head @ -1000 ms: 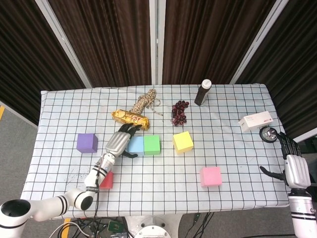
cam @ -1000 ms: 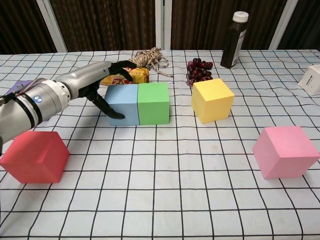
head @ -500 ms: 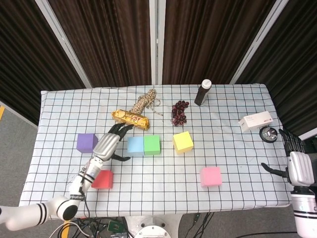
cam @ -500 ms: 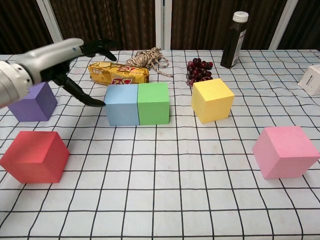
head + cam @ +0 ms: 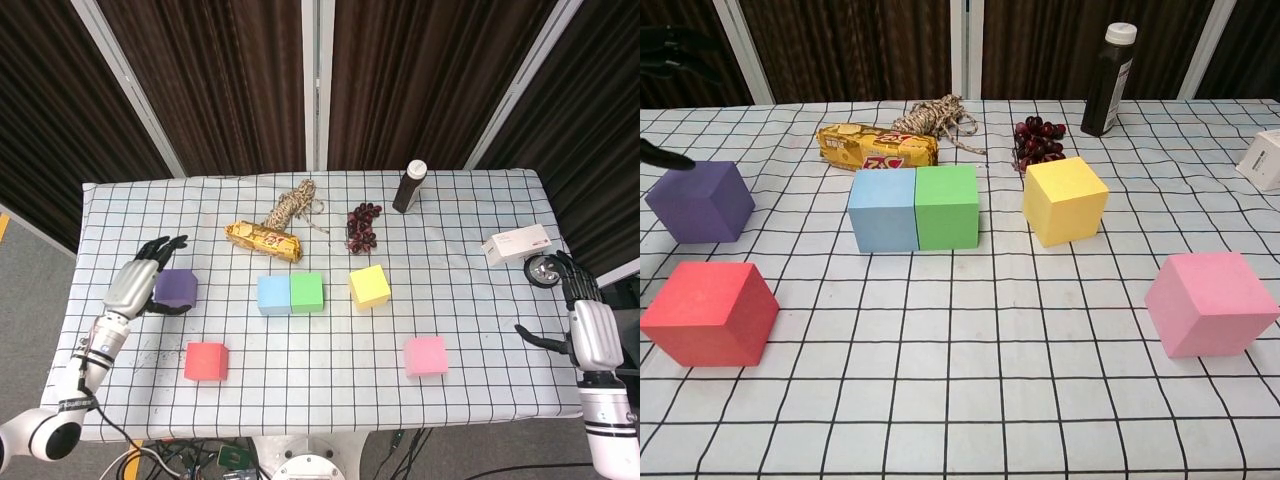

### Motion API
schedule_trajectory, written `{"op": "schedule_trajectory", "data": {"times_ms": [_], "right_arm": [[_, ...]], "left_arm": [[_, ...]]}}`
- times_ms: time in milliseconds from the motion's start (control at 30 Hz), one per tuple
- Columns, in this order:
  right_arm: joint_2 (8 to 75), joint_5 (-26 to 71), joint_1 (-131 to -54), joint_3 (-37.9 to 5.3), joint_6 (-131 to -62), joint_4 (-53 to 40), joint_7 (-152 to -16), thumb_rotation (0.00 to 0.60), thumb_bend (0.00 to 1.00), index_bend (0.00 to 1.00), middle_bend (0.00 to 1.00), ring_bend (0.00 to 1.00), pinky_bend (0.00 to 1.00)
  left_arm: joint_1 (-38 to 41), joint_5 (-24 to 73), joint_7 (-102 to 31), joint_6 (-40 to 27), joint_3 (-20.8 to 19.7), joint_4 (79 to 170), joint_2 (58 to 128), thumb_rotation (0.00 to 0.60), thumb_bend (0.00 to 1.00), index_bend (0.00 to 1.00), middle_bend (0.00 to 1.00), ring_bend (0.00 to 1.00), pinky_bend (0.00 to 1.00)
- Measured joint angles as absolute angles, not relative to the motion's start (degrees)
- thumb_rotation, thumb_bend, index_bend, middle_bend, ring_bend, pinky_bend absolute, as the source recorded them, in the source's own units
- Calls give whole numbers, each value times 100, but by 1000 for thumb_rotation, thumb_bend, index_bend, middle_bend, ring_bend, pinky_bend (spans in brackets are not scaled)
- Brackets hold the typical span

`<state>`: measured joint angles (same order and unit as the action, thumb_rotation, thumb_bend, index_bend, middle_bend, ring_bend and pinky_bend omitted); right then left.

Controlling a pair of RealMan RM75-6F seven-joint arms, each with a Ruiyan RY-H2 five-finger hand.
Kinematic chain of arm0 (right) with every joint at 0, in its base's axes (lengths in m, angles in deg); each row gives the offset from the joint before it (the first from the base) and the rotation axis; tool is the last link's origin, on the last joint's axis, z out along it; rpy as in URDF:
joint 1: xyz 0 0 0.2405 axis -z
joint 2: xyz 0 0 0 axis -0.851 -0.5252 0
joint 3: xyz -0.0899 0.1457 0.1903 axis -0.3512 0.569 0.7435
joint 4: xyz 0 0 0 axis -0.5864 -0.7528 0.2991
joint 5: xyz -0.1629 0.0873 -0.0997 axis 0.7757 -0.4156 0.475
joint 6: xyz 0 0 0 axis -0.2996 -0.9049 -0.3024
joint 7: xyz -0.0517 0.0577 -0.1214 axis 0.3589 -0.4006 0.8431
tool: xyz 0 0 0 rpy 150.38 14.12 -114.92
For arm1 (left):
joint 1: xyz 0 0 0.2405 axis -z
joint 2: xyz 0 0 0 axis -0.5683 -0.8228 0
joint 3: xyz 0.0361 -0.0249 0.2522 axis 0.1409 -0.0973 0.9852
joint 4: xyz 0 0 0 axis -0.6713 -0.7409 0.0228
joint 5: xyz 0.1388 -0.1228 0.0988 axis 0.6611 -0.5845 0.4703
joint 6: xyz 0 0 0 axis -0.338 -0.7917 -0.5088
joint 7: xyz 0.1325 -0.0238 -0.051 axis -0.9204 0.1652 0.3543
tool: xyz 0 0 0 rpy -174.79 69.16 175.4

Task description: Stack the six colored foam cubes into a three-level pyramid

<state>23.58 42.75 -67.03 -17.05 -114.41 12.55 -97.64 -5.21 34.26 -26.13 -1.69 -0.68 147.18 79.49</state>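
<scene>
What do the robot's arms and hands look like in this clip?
Both are alike: the left hand and right hand have silver-grey metallic backs and black fingers. Each wrist shows black-and-white ringed segments leading to a white forearm. No markings are legible.

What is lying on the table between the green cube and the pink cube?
Only bare checked cloth lies between the green cube and the pink cube; the yellow cube sits off that line. The head view shows this.

your left robot hand [image 5: 138, 283] hovers with fingers spread at the purple cube [image 5: 177, 288], far left on the desk [image 5: 480, 340]. blue cube [image 5: 273, 294] touches green cube [image 5: 307, 292]; yellow cube [image 5: 369, 286] sits just right. red cube [image 5: 206, 361] and pink cube [image 5: 426, 356] lie nearer. your right robot hand [image 5: 583, 330] hangs open off the right edge.
</scene>
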Motion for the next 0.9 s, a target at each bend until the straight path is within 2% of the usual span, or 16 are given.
{"op": "schedule_trajectory", "data": {"times_ms": [133,533,900], "right_arm": [[2356,4186,-6771,-1689,-11322,1320,-9647,600,7,0,0,0,0],[2411,4122,-6867,-1722,-11154,1210,-9640,600,7,0,0,0,0],[2424,4150,-6861,-1749,-11204,1219,-9636,600,7,0,0,0,0]], "left_arm": [[-511,3309,-2494,113,18,14404,7970,600,0,22,118,0,5],[-336,3017,-2581,531,25,13207,8698,600,0,18,124,0,5],[-303,2991,-2556,658,-4,12754,8911,600,3,29,289,0,7]]}}
